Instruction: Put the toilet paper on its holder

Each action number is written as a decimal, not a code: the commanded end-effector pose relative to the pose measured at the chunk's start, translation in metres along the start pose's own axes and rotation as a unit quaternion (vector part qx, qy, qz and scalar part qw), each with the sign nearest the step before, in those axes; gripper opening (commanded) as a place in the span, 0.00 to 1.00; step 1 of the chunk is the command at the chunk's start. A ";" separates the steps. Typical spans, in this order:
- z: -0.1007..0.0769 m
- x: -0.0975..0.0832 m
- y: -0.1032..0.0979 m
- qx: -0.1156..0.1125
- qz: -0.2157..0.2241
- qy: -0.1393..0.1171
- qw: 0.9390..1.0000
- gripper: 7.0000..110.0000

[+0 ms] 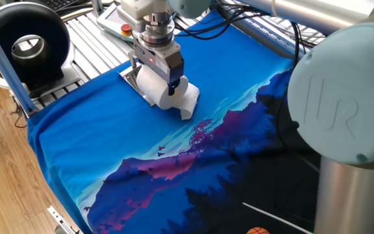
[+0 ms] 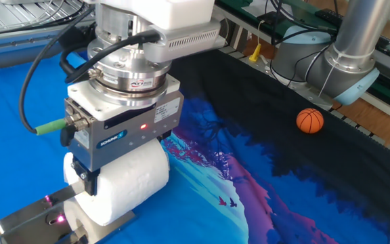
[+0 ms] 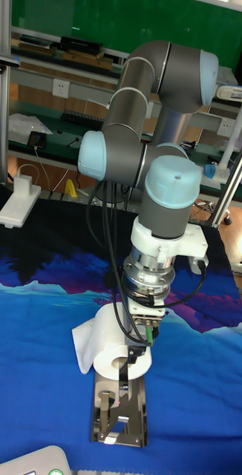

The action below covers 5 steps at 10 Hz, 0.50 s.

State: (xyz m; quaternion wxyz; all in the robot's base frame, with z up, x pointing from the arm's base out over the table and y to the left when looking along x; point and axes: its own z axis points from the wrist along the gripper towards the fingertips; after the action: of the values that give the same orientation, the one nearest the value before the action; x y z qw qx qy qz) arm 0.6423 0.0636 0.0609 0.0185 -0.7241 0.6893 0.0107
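Note:
My gripper [image 2: 122, 171] is shut on the toilet paper [image 2: 133, 181], a fat white roll held sideways just above the cloth. One dark finger [image 2: 87, 181] presses the roll's near side; the other is hidden behind it. The holder [image 2: 27, 221], a shiny silver plate, lies directly beside the roll's end. In the tall fixed view the gripper [image 3: 138, 343] holds the toilet paper [image 3: 108, 343] over the holder [image 3: 119, 421], and the holder's bent arm [image 3: 125, 377] reaches up to the mouth of the core. A loose sheet [image 3: 82, 346] trails off the roll. Gripper [image 1: 157, 73], toilet paper [image 1: 167, 96] and holder [image 1: 128, 77] sit at the cloth's far left.
A blue and purple printed cloth [image 1: 141, 149] covers the table. An orange ball [image 2: 310, 120] rests on its dark part. A white pendant with a red button [image 1: 123, 26] and a black round device [image 1: 28, 40] stand beyond the cloth's edge. A white box [image 3: 17, 206] sits at the back.

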 end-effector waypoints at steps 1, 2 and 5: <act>-0.001 -0.002 0.002 -0.007 0.003 -0.004 1.000 0.00; -0.001 -0.003 0.005 -0.013 0.004 -0.002 1.000 0.00; -0.002 -0.007 0.012 -0.028 0.006 -0.002 1.000 0.00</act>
State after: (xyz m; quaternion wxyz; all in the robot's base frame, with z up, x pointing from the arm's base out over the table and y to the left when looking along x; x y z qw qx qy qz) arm 0.6347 0.0657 0.0611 0.0043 -0.7232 0.6904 0.0202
